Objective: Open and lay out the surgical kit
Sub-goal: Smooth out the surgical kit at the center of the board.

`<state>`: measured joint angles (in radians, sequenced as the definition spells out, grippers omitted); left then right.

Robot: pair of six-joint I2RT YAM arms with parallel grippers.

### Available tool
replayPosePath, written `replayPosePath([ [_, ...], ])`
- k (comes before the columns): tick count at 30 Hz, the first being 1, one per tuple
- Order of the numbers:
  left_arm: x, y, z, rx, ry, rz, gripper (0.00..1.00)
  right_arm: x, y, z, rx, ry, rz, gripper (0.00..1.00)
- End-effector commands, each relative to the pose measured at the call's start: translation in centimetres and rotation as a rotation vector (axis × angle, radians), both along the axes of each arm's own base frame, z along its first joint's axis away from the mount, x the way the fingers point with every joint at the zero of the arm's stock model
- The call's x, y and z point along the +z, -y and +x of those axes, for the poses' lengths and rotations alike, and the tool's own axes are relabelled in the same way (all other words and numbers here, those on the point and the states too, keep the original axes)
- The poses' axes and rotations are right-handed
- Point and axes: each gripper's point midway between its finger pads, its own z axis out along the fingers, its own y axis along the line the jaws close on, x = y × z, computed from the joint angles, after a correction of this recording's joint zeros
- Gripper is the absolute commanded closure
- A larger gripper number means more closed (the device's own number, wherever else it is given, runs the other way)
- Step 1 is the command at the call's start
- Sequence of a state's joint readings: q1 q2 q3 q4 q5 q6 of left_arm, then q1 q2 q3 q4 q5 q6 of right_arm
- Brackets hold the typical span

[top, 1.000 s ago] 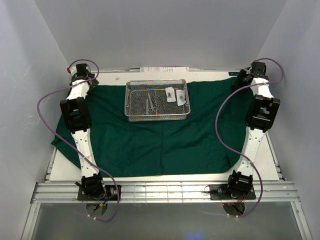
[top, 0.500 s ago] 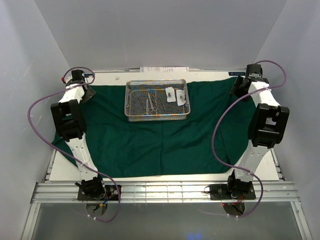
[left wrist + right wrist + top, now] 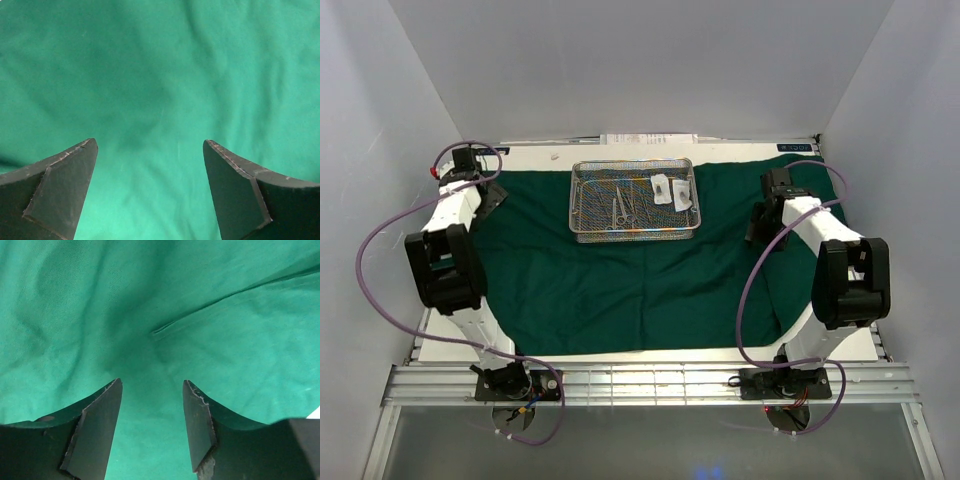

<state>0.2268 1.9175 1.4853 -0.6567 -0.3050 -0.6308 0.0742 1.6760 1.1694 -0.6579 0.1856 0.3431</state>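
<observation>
The surgical kit lies opened out: its dark green cloth (image 3: 630, 290) covers most of the table. The silver wire-mesh tray (image 3: 586, 228) stands on the cloth at the back centre. In it lie slim scissors and forceps (image 3: 623, 208) and two small clear packets (image 3: 663, 188) (image 3: 682, 196). My left gripper (image 3: 492, 196) hovers over the cloth's far left part, open wide, with only cloth (image 3: 160, 75) between its fingers (image 3: 60, 185). My right gripper (image 3: 758, 226) hangs over the cloth right of the tray, open and holding nothing, above a crease (image 3: 172, 325).
White walls close in the left, right and back. A bare white strip of table (image 3: 540, 155) and a paper sheet (image 3: 650, 138) lie behind the cloth. An aluminium rail (image 3: 640, 380) runs along the front. Purple cables (image 3: 750, 290) loop off both arms.
The right gripper has come in from the far right corner towards the tray and nearer to me. The left elbow has swung out to the left, the left gripper staying near the far left corner.
</observation>
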Motion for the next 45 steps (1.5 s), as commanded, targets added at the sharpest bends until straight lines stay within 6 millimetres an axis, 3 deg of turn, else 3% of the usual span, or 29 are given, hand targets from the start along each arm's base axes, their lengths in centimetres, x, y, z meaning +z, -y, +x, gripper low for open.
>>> replayPosePath([
  [1,2.9,1.2,-2.2,-0.009,0.062,-0.024,0.02,-0.2,-0.1,-0.7,-0.04,0.004,-0.048,0.43],
  [9,2.3,4.4,-4.3,-0.136,0.012,-0.002,0.02,-1.4,0.8,-0.5,-0.073,-0.017,-0.152,0.52],
  [16,1.7,5.3,-5.2,-0.162,-0.004,-0.008,0.02,-3.4,0.4,-0.1,-0.048,-0.033,-0.138,0.58],
  [21,1.0,5.8,-6.0,-0.179,-0.02,-0.017,0.02,-4.7,0.8,-0.9,-0.052,-0.069,-0.155,0.61],
  [27,1.1,5.9,-5.9,-0.184,-0.017,-0.018,0.03,-5.4,2.2,-2.3,-0.086,-0.101,-0.18,0.79],
  [31,1.2,5.8,-5.9,-0.186,-0.018,-0.016,0.03,-4.3,3.9,-3.2,-0.132,-0.098,-0.198,0.92],
  [35,0.9,5.7,-6.0,-0.184,-0.031,-0.006,0.03,-2.3,6.4,-5.1,-0.217,-0.082,-0.226,0.92],
  [41,0.9,5.3,-6.3,-0.182,-0.046,0.015,0.03,1.0,13.3,-10.7,-0.529,-0.081,-0.308,0.92],
  [45,0.3,5.4,-6.3,-0.19,-0.055,0.008,0.03,2.8,15.0,-11.3,-0.569,-0.038,-0.298,0.92],
])
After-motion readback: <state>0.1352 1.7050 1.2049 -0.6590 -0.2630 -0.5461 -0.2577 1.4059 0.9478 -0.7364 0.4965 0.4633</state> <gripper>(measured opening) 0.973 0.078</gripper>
